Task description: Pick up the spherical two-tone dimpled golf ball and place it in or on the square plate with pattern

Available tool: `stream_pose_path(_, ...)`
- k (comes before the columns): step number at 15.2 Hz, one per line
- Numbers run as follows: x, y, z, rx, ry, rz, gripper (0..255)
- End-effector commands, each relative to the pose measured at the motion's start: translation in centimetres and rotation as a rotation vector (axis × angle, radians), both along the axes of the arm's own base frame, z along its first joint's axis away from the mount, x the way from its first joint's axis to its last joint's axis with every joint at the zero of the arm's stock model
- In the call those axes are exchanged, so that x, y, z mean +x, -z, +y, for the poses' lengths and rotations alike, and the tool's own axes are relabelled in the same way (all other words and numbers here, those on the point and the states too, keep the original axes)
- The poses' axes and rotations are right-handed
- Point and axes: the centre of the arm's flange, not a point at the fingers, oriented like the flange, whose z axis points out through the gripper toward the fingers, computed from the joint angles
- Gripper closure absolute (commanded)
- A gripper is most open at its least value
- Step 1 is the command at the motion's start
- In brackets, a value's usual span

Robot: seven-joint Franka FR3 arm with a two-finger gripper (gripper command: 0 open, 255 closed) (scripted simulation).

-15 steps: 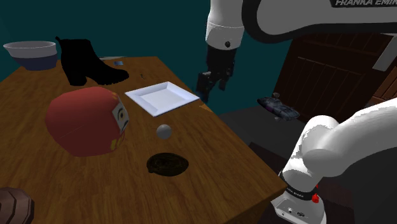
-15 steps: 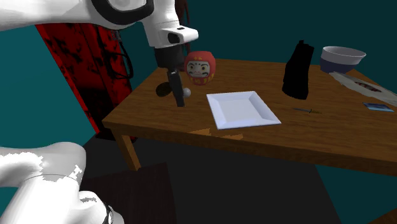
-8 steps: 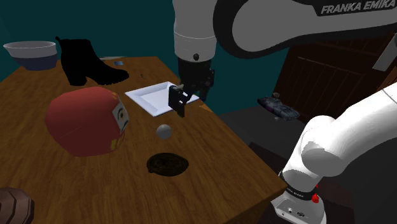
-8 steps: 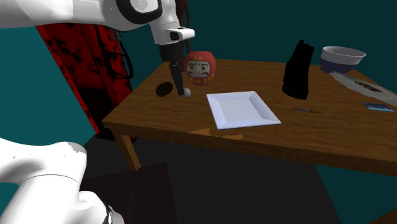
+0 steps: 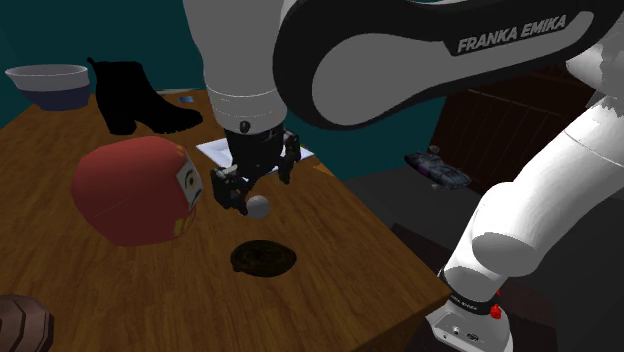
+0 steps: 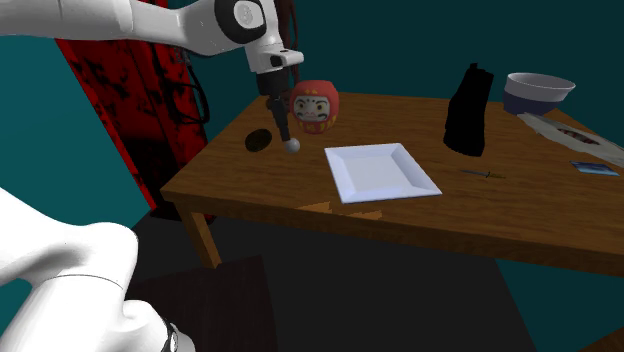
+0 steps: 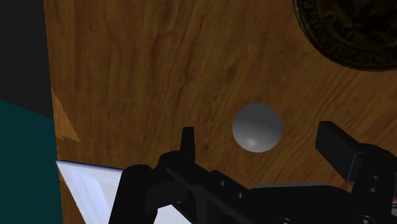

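Wood-grained table top carries all items under inspection. Subject item: golf ball, drawn plain grey, no two-tone finish discernible. It rests on the table, apart from the square plate, which shows white with no pattern I can make out. In the second exterior view the ball lies between a dark round disc and the plate, nearer the disc.

My gripper is positioned over the ball, pointing down at the table. Jaw condition: spread wide. In the wrist view the ball sits between my two black fingers, with bare wood visible on either side of it; neither finger touches it, so it is not held. Whether my fingertips reach the table surface I cannot tell. A corner of the plate shows beside my gripper, and the disc lies beyond the ball.

Other items noted: a red round doll with a painted face stands near the ball, toward the shoulder view's left. A black boot stands upright further back, with a grey bowl beyond it. In the second exterior view my gripper hangs in front of the doll.
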Motion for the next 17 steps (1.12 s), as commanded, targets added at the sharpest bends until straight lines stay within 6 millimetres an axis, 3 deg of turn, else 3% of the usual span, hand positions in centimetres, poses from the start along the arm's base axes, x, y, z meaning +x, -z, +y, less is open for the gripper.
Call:
stream_pose_path(1,0.3,1.1,0.3,0.000,0.001,-0.001,0)
stream_pose_path(6,0.6,3.4,-0.2,0.000,0.001,-0.001,0)
stream_pose_path(14,0.6,3.4,-0.2,0.000,0.001,-0.001,0)
stream_pose_path(15,0.6,3.4,-0.2,0.000,0.001,-0.001,255)
stream_pose_path(17,0.6,3.4,-0.2,0.000,0.001,-0.001,255)
